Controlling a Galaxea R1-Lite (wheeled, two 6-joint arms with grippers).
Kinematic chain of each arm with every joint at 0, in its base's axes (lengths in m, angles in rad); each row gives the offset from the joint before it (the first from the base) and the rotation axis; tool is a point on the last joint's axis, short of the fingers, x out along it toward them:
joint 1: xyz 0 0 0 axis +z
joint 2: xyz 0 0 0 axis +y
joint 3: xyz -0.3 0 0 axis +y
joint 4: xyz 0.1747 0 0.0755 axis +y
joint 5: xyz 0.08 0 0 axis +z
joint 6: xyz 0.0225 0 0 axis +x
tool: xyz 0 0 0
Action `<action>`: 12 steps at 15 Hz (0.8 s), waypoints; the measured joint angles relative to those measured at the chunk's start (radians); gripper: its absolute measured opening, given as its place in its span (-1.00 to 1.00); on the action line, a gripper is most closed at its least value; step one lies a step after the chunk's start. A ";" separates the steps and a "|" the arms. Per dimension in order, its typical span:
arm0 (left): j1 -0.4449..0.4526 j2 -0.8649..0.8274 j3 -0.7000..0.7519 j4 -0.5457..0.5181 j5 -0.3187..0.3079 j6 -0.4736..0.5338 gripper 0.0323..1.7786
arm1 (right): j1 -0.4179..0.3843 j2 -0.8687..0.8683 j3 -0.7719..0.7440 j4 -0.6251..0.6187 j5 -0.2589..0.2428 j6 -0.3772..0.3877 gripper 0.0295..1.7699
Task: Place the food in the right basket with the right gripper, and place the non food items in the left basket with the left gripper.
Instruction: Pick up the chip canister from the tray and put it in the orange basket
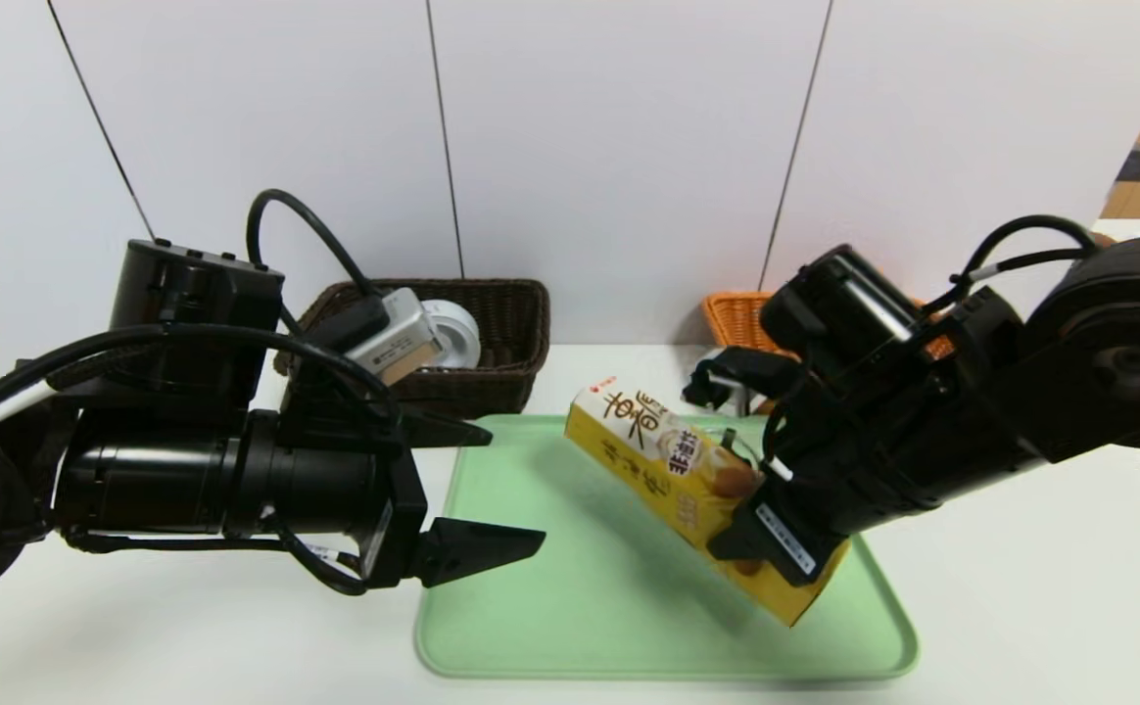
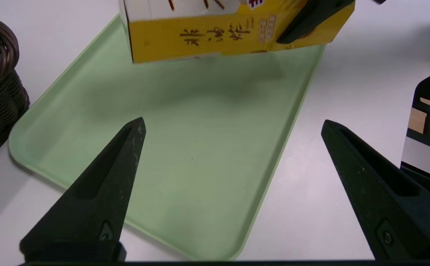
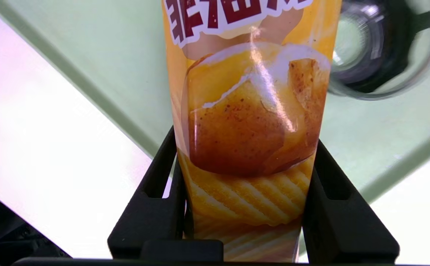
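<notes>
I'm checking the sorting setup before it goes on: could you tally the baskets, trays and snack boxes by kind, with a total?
Baskets: 2, one dark brown, one orange
Trays: 1, green
Snack boxes: 1, yellow, held by the right gripper
Total: 4

ok so colours: the snack box is bright yellow with a white end, brown and dark red characters, plus golden-brown potato and ridged chip pics. It's over a plain pale green tray on a white table. Toward 11 o'clock there's a near-black brown woven basket with a white roll inside, and around 1 o'clock an orange woven one. Both grippers, left and right, are black.
</notes>
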 joint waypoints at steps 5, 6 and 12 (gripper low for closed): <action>0.003 -0.011 0.000 0.001 0.000 0.000 0.90 | -0.098 -0.123 -0.022 -0.012 -0.005 -0.006 -0.08; 0.003 -0.013 0.000 0.001 0.000 0.000 0.90 | -0.136 -0.143 -0.021 -0.011 -0.005 -0.013 -0.08; 0.004 -0.016 0.000 0.000 0.000 0.001 0.90 | -0.431 -0.211 0.002 -0.012 0.001 -0.133 -0.08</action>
